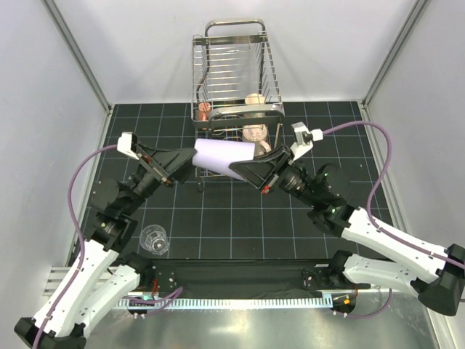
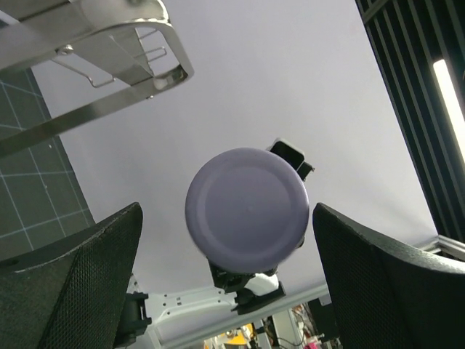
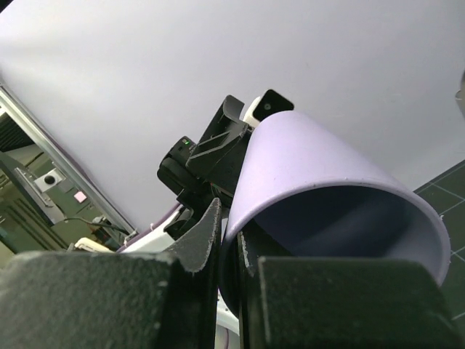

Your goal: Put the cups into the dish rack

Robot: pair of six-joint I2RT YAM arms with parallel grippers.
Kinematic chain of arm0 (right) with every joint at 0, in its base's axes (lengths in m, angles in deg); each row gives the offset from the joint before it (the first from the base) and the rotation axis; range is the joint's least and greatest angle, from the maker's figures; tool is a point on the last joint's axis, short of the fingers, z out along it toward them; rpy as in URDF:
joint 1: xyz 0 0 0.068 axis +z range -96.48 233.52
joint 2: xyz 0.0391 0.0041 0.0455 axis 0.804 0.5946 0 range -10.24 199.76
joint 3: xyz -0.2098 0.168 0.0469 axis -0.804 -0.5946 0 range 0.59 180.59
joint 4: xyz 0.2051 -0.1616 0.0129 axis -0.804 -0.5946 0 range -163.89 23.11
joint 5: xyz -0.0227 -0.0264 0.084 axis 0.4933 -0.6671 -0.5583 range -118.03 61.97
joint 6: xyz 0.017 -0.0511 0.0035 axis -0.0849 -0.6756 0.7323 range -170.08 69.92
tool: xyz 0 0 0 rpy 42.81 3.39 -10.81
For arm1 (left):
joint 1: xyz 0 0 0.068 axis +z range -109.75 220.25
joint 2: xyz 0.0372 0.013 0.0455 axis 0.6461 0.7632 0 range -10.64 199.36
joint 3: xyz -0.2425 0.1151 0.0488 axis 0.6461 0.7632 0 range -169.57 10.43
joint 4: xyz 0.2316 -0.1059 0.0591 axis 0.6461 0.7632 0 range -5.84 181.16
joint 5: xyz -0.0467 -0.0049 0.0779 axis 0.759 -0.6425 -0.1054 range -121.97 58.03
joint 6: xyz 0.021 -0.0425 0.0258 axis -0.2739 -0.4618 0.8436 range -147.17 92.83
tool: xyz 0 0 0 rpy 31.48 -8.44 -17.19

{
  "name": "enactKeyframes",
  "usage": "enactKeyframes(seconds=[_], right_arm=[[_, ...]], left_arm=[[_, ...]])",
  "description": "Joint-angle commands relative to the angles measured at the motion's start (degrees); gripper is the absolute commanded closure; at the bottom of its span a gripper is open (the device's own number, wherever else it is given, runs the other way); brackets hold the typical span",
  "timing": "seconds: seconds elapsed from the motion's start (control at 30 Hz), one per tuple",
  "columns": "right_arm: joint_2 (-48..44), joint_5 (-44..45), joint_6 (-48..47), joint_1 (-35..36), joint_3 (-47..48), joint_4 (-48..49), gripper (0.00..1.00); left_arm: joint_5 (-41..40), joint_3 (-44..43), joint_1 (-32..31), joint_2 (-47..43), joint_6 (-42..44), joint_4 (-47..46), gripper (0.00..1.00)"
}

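The lavender tumbler [image 1: 221, 158] hangs sideways in the air in front of the dish rack [image 1: 236, 65]. My right gripper [image 1: 251, 173] is shut on its rim, one finger inside and one outside [image 3: 231, 240]; the tumbler [image 3: 327, 182] fills that view. My left gripper [image 1: 185, 166] is open, its fingers [image 2: 73, 283] standing either side of the tumbler's base [image 2: 247, 211] with gaps showing. A tan mug [image 1: 254, 99] and a pinkish mug [image 1: 254, 133] sit in the rack. The clear glass [image 1: 155, 239] stands on the mat near the left arm.
The rack's steel frame [image 2: 94, 43] shows at the upper left of the left wrist view. A small pinkish item [image 1: 204, 110] sits at the rack's left side. Black gridded mat [image 1: 240, 225] covers the table; white walls enclose it.
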Motion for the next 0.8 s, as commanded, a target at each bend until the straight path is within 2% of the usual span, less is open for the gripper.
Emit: enactKeyframes(seconds=[0.0, 0.27, 0.57, 0.77], right_arm=[[1.8, 1.9, -0.3, 1.7, 2.9, 8.3, 0.96], [4.4, 4.4, -4.2, 6.1, 2.7, 10.8, 0.96], [6.0, 14.9, -10.4, 10.6, 0.2, 15.8, 0.96], [7.9, 18.2, -12.7, 11.4, 0.4, 16.7, 0.96]], left_arm=[[-3.5, 0.2, -3.3, 0.9, 2.2, -7.8, 0.05], [-8.2, 0.0, -5.7, 1.0, 4.4, -8.7, 0.08], [-12.6, 0.6, -9.3, 1.3, 5.5, -10.2, 0.14], [-15.9, 0.7, -11.1, 1.0, 6.8, -11.1, 0.16]])
